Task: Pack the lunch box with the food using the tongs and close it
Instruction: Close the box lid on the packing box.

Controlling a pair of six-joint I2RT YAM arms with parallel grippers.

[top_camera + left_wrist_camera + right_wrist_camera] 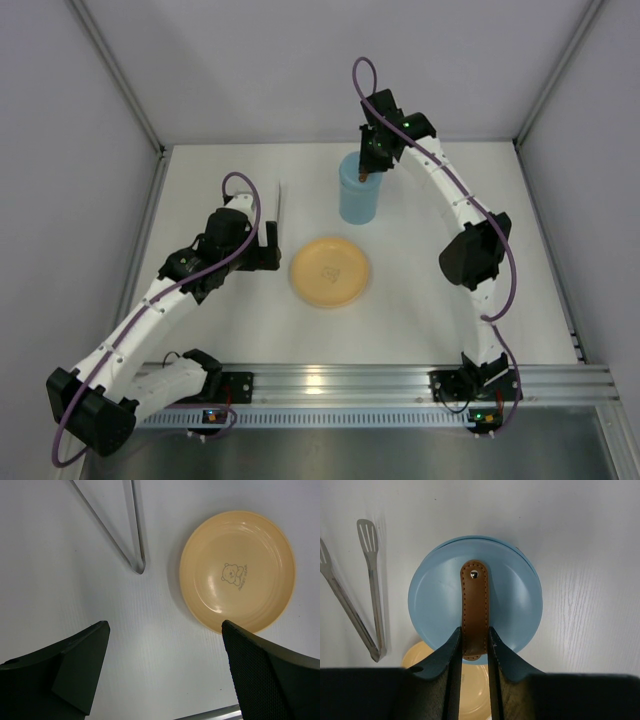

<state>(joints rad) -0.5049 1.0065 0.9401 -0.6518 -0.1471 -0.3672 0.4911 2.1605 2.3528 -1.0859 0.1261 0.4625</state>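
The light-blue lunch box (358, 200) stands upright behind the plate. Over its mouth is a light-blue lid (435, 600) with a brown strap (474, 595). My right gripper (474, 630) is shut on that strap from above, also visible in the top view (370, 165). I cannot tell whether the lid rests on the box or hangs just over it. The silver tongs (277, 205) lie flat on the table to the box's left, their joined end (138, 569) toward me. My left gripper (165, 627) hovers open and empty beside them. The food is hidden.
A round yellow-orange plate (330, 272) with a bear print lies bare between the two arms, right of the left gripper (262, 245). It also shows in the left wrist view (237, 570) and under the right fingers (475, 690). Grey walls enclose three sides.
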